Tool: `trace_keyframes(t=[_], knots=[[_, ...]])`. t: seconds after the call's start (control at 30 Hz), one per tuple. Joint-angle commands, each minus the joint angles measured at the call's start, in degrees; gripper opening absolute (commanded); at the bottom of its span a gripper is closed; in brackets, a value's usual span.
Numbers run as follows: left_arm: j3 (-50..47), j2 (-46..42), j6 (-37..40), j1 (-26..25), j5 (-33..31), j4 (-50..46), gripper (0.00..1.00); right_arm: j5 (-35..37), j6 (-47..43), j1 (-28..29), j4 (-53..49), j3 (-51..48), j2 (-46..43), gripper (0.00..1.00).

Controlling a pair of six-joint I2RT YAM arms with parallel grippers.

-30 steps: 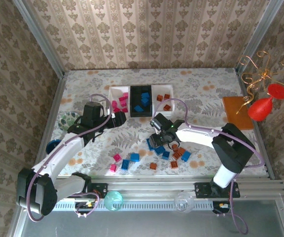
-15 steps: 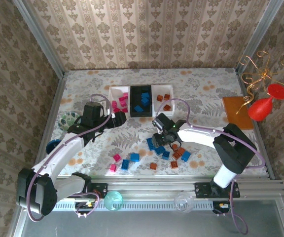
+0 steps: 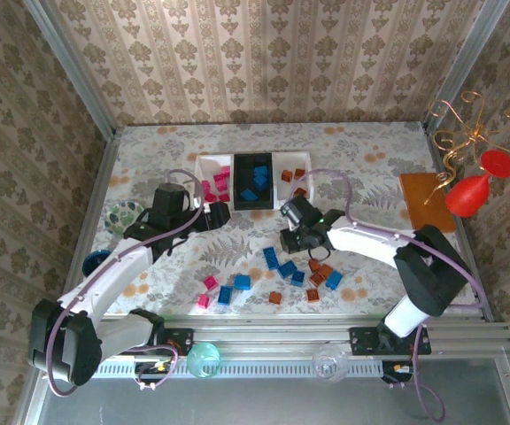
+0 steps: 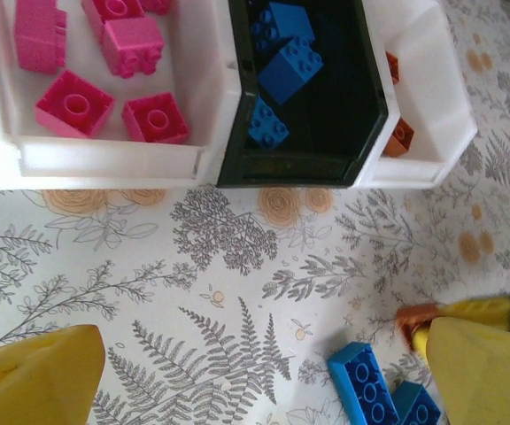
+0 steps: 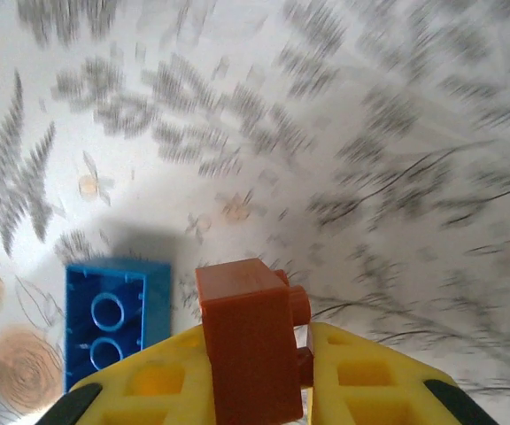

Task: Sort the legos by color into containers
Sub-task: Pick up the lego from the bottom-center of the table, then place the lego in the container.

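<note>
Far left, at nine o'clock on the table point(image 3: 370, 150): a small patterned bowl point(image 3: 124, 212).

Next, toward the centre, the left gripper point(image 3: 219, 215): spread wide, clasping nothing, hanging over bare cloth at seven o'clock from the containers point(image 3: 292, 156).

At twelve o'clock in the left wrist view, three joined trays in a row:
- left white tray point(image 4: 104, 164), holding pink bricks point(image 4: 73, 102)
- black tray point(image 4: 290, 170), holding blue bricks point(image 4: 289, 66)
- right white tray point(image 4: 436, 133), holding orange-brown bricks point(image 4: 400, 137)

Loose on the cloth around six o'clock of the table:
- loose pink bricks point(image 3: 209, 283), farthest left
- loose blue bricks point(image 3: 242, 282), beside them and on toward the right
- loose orange-brown bricks point(image 3: 312, 295), mixed in with the blue at the right end

Then the right gripper point(image 5: 255, 372), at five o'clock from the containers and just past the loose heap's far edge: clamped tight on one held brick point(image 5: 246, 341). Orange-brown, studs pointing to three o'clock in the right wrist view, pinched between yellow fingers point(image 5: 370, 381). Cannot tell whether clear of the cloth. At nine o'clock from it, lying flat: a blue brick, hollow underside up.

Far right, at three o'clock on the table: a flat orange-brown board point(image 3: 428, 202), with a red ornament point(image 3: 467, 193) beside it.
</note>
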Motion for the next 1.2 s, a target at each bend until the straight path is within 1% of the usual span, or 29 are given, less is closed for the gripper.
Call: trace_keyframes(t=[0.0,0.07,0.17,0.27,0.37,0.4,0.43,0.5,0.53,0.6,0.73,0.83,0.9,1.03,1.17], knots=[[1.1,1.1,3.3,-2.9,-0.9,-2.0,0.95,5.3,0.7,-4.2,-0.3,6.3,-2.5,0.22],[2.2,2.3,4.8,-4.9,-1.6,-3.6,0.95,6.1,1.1,-6.6,-0.1,10.3,-0.1,0.22],[4.0,4.4,7.4,-8.2,-2.4,-6.5,0.96,6.3,1.0,-8.8,-0.6,17.2,5.9,0.23],[5.8,7.2,9.8,-11.3,-2.9,-9.1,0.96,6.8,0.7,-9.9,-2.5,25.1,13.2,0.24],[7.1,10.0,11.4,-14.0,-2.7,-10.0,0.96,7.4,0.9,-10.4,-3.9,31.2,18.9,0.28],[7.5,10.9,11.7,-14.8,-2.6,-10.0,0.96,7.4,1.0,-10.6,-4.3,33.2,20.5,0.31],[7.9,11.6,11.7,-15.4,-3.2,-10.3,0.95,7.2,1.0,-10.7,-4.8,34.9,21.7,0.37],[8.2,12.2,10.8,-15.8,-5.1,-11.0,0.93,6.8,0.9,-11.0,-6.4,38.4,23.7,0.57],[7.9,11.8,10.4,-15.7,-5.7,-10.9,0.93,6.8,0.6,-11.0,-6.6,38.8,23.6,0.63],[7.1,10.0,9.8,-15.4,-6.7,-10.1,0.94,6.4,0.2,-10.7,-6.0,37.7,21.8,0.69],[5.6,5.4,8.8,-15.1,-11.2,-9.7,0.95,5.5,-0.1,-8.8,-4.8,30.3,15.1,0.74],[4.6,1.3,8.0,-14.1,-14.7,-9.4,0.97,4.4,0.1,-4.9,-4.1,22.2,9.7,0.76],[3.9,-1.6,7.8,-13.6,-17.1,-9.2,0.97,4.4,0.6,-1.1,-4.7,17.5,7.4,0.77],[3.0,-5.7,8.6,-13.2,-21.4,-9.0,0.99,4.6,2.0,5.2,-6.2,11.3,6.4,0.78],[2.5,-7.4,9.4,-12.9,-23.1,-9.6,1.00,5.1,3.6,9.6,-6.5,8.1,7.6,0.78]])
